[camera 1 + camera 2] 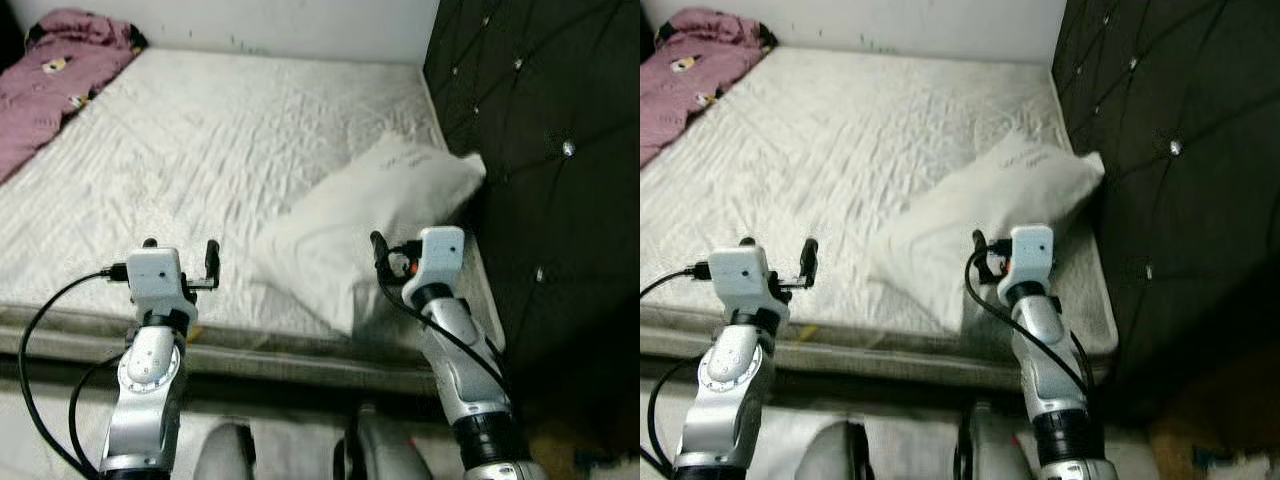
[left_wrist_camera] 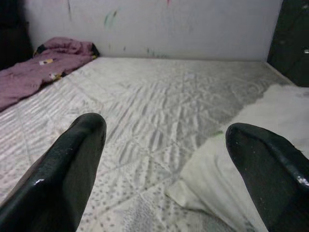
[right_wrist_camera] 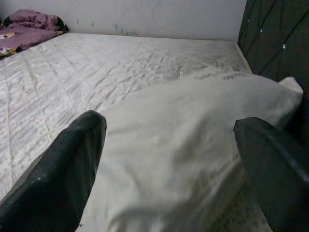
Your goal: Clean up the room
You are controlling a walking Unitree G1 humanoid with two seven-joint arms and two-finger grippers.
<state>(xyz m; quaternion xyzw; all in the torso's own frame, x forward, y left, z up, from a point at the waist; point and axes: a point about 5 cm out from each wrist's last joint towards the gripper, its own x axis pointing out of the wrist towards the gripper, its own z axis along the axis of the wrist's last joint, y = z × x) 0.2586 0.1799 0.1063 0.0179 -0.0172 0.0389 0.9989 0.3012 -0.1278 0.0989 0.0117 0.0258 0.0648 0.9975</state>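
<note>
A white pillow (image 1: 370,215) lies askew on the right side of a white quilted mattress (image 1: 200,140), its far end against the black headboard. A crumpled purple blanket (image 1: 55,75) is heaped at the mattress's far left corner. My right gripper (image 1: 403,254) is raised over the pillow's near corner, open, and in the right wrist view the pillow (image 3: 183,135) spreads between its fingers. My left gripper (image 1: 181,252) hovers open above the mattress's near edge, left of the pillow, holding nothing.
A black tufted headboard (image 1: 540,150) walls off the right side. A white wall (image 1: 300,25) runs behind the bed. The bed's padded front rail (image 1: 280,355) crosses just below my grippers. Dark floor lies at the lower right.
</note>
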